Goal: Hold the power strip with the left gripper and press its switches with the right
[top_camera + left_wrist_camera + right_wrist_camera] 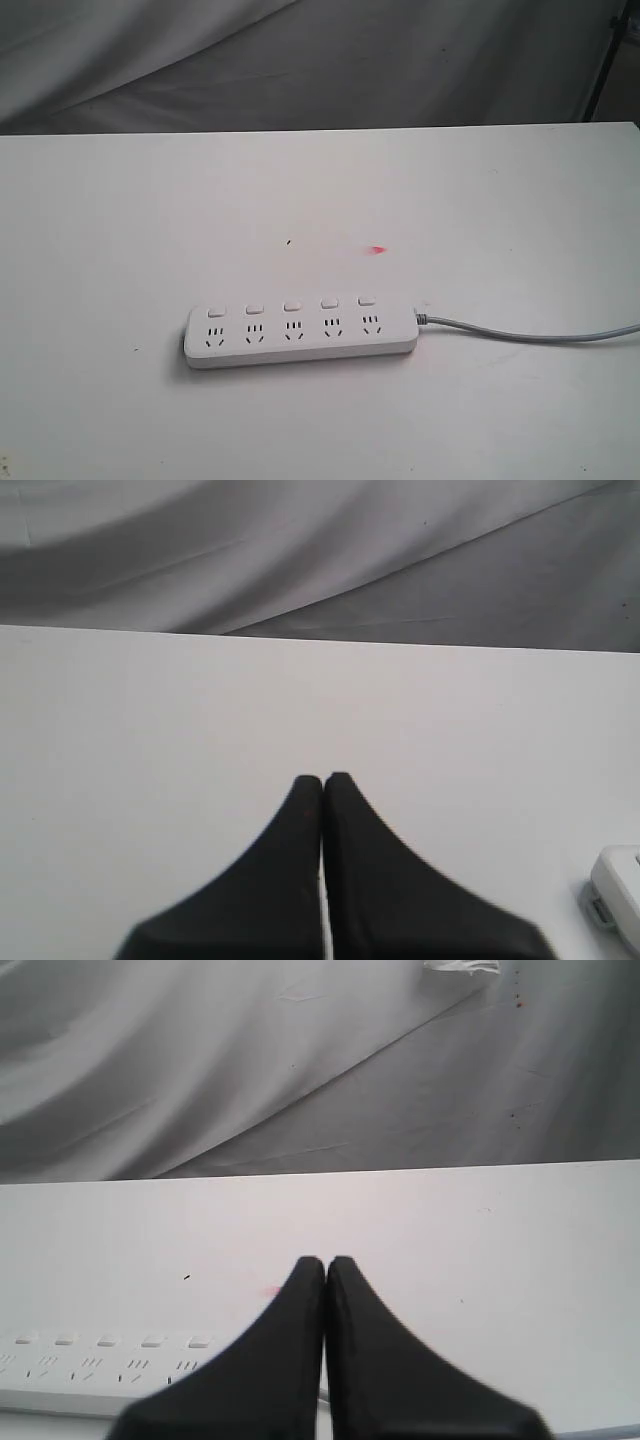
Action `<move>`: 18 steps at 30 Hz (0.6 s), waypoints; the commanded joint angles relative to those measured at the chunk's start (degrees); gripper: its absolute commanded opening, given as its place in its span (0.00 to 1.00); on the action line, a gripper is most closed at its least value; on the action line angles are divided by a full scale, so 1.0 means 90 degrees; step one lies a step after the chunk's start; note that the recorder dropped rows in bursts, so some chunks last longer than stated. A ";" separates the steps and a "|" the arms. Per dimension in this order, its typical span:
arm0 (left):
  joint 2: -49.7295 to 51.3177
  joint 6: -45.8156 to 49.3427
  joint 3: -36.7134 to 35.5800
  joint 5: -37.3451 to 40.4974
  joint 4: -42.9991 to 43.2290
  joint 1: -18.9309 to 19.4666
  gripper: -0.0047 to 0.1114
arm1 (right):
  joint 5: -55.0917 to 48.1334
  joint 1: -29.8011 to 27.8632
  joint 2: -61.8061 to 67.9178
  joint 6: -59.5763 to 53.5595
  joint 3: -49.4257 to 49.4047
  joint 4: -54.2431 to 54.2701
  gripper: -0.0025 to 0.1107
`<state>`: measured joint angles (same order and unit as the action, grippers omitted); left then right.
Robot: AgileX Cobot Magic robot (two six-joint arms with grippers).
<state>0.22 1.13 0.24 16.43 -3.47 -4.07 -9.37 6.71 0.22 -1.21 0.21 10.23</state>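
Observation:
The white power strip point(300, 335) lies flat on the white table point(150, 200), with its five switches point(291, 304) in a row along its far edge and a grey cord point(530, 335) running off to the right. Neither gripper shows in the exterior view. In the left wrist view my left gripper point(323, 779) is shut and empty above bare table, with one end of the power strip point(618, 890) off to its side. My right gripper point(324, 1262) is likewise shut and empty, and the power strip point(90, 1370) with its switches point(108, 1341) lies partly behind its fingers.
A small pink mark point(377, 250) and a tiny dark speck point(289, 241) sit on the table beyond the strip. Grey draped cloth point(300, 60) hangs behind the table's far edge. A dark stand leg point(605, 70) shows at the upper right.

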 commanded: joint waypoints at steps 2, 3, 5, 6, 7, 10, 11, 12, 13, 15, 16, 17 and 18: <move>-0.0024 0.0007 -0.0027 -0.0035 -0.0048 0.0010 0.04 | -0.0027 0.0005 -0.0024 0.0006 -0.0023 -0.0026 0.02; -0.0024 0.0007 -0.0027 -0.0035 -0.0048 0.0010 0.04 | -0.0027 0.0005 -0.0024 0.0006 -0.0023 -0.0026 0.02; -0.0024 0.0007 -0.0027 -0.0035 -0.0048 0.0010 0.04 | -0.0027 0.0005 -0.0024 0.0006 -0.0023 -0.0026 0.02; -0.0024 0.0007 -0.0027 -0.0035 -0.0048 0.0010 0.04 | -0.0027 0.0005 -0.0024 0.0006 -0.0023 -0.0026 0.02; -0.0024 0.0007 -0.0027 -0.0035 -0.0048 0.0010 0.04 | -0.0027 0.0005 -0.0024 0.0006 -0.0023 -0.0026 0.02; 0.0001 0.0007 0.0076 0.0166 -0.0048 0.0010 0.04 | -0.0027 0.0005 -0.0024 0.0006 -0.0023 -0.0026 0.02; 0.0295 0.0007 0.0396 0.0336 -0.0048 0.0010 0.04 | -0.0027 0.0005 -0.0024 0.0006 -0.0023 -0.0026 0.02; 0.0525 0.0007 0.0641 0.0491 -0.0048 0.0010 0.04 | -0.0027 0.0005 -0.0024 0.0006 -0.0023 -0.0026 0.02; 0.0797 0.0007 0.0913 0.0654 -0.0048 0.0010 0.04 | -0.0027 0.0005 -0.0024 0.0006 -0.0023 -0.0026 0.02; 0.1590 0.0007 0.1761 0.1087 -0.0064 0.0010 0.04 | -0.0027 0.0005 -0.0024 0.0006 -0.0023 -0.0026 0.02; 0.1770 0.0019 0.1948 0.1130 -0.0102 0.0010 0.04 | -0.0027 0.0005 -0.0024 0.0006 -0.0023 -0.0026 0.02; 0.1959 0.0060 0.2152 0.1160 -0.0180 0.0010 0.04 | -0.0027 0.0005 -0.0024 0.0006 -0.0023 -0.0026 0.02; 0.2105 0.0091 0.2313 0.1169 -0.0249 0.0010 0.04 | -0.0027 0.0005 -0.0024 0.0006 -0.0023 -0.0026 0.02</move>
<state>15.28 1.13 17.08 25.61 -4.03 -4.07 -9.37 6.71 0.22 -1.21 0.21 10.23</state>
